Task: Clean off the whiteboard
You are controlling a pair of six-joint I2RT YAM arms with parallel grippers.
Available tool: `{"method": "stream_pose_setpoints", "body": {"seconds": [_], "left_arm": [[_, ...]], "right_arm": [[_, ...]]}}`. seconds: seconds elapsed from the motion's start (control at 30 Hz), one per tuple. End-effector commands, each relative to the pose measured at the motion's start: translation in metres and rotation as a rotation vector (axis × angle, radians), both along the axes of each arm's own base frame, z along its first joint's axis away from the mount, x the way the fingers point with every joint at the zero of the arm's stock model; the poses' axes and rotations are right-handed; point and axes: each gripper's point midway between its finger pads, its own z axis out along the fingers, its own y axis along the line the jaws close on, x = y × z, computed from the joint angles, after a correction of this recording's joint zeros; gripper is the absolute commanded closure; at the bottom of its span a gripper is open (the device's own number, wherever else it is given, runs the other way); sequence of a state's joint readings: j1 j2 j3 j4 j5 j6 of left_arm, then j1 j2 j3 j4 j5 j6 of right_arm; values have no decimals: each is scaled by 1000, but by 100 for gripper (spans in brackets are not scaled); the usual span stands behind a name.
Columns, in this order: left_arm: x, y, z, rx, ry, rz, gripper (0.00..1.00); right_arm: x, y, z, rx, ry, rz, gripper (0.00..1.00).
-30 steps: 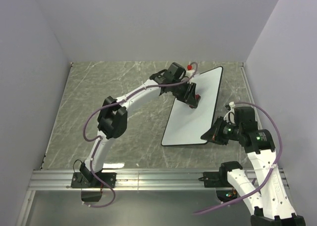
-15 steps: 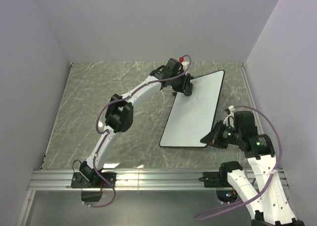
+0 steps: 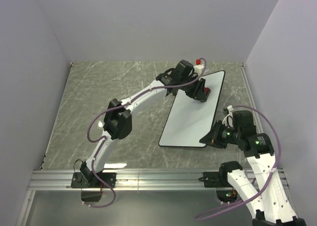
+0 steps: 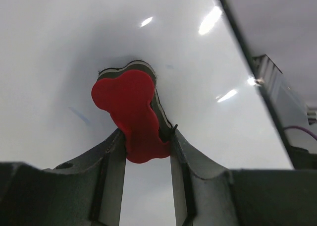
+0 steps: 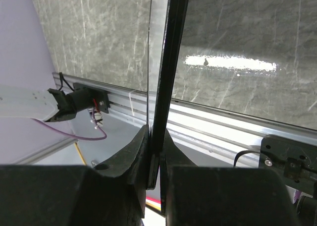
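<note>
The large flat white rectangular whiteboard with a thin black rim (image 3: 190, 122) is held up at an angle above the right half of the grey marbled tabletop (image 3: 114, 87), its near right corner towards the right arm. The left gripper (image 3: 202, 93) is clamped on a small red bone-shaped eraser (image 3: 206, 91), and it now sits over the far right part of the board. Half a second ago it was at the far left corner, and a second ago nearer the board's upper middle. The left wrist view shows the fingers (image 4: 111, 151) pinching the eraser (image 4: 131, 107) at its lower lobe, with its dark underside against the white surface (image 4: 59, 47) and a faint blue streak (image 4: 79, 115) just left of it. The right gripper (image 3: 208, 138) is closed on the board's near right corner, as before. Its wrist camera shows the black rim (image 5: 171, 62) running edge-on between the pressed jaws. The board's near left corner has crept slightly leftwards over the second.
</note>
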State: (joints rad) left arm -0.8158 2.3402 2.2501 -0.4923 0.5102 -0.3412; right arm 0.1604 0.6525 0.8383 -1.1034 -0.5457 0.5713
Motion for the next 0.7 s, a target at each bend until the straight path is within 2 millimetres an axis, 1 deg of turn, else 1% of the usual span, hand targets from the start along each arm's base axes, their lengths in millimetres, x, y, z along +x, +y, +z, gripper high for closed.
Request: {"method": "stream_pose_setpoints", "body": {"seconds": [0.0, 0.03, 0.07, 0.1, 0.13, 0.17, 0.23, 0.27, 0.3, 0.33, 0.37, 0.4, 0.43, 0.47, 0.5, 0.53, 0.57, 0.6, 0.63, 0.67], "left_arm": [[-56, -11, -3, 10, 67, -143, 100], [-58, -8, -2, 18, 67, -139, 100], [-61, -2, -11, 49, 90, -131, 100], [-63, 1, -15, 61, 98, -124, 100], [-65, 5, -11, 62, 102, -115, 100], [-68, 10, -24, 88, 120, -104, 100], [-64, 16, -34, 120, 126, -63, 100], [-63, 20, -43, 143, 141, -47, 100], [-54, 24, -53, 182, 140, 2, 100], [-46, 28, -74, 226, 178, 42, 100], [-36, 26, -72, 224, 181, 66, 100], [-30, 32, -81, 255, 208, 94, 100], [-19, 36, -97, 271, 245, 131, 100], [-11, 36, -96, 258, 246, 146, 100], [-3, 36, -99, 251, 248, 161, 100], [9, 41, -109, 259, 260, 194, 100], [19, 41, -107, 246, 251, 212, 100], [26, 43, -110, 245, 253, 225, 100], [39, 48, -118, 246, 262, 256, 100], [46, 51, -120, 244, 267, 269, 100]], "right_arm": [[3, 19, 10, 41, -162, 229, 100], [3, 19, 10, 41, -160, 231, 100], [3, 19, 10, 39, -166, 231, 100], [3, 19, 11, 38, -168, 230, 100], [3, 19, 10, 38, -165, 230, 100], [3, 18, 11, 37, -168, 227, 100], [2, 19, 11, 38, -165, 227, 100], [3, 19, 11, 37, -168, 229, 100], [3, 18, 11, 37, -166, 227, 100], [2, 19, 11, 38, -169, 230, 100], [2, 19, 11, 38, -169, 230, 100], [2, 18, 11, 37, -168, 227, 100], [2, 19, 11, 38, -166, 230, 100], [1, 19, 11, 38, -168, 230, 100], [1, 19, 10, 38, -166, 230, 100], [1, 19, 10, 38, -166, 230, 100], [1, 19, 10, 38, -168, 230, 100], [1, 18, 10, 37, -166, 227, 100], [1, 18, 11, 35, -167, 229, 100], [1, 18, 10, 35, -165, 228, 100]]}}
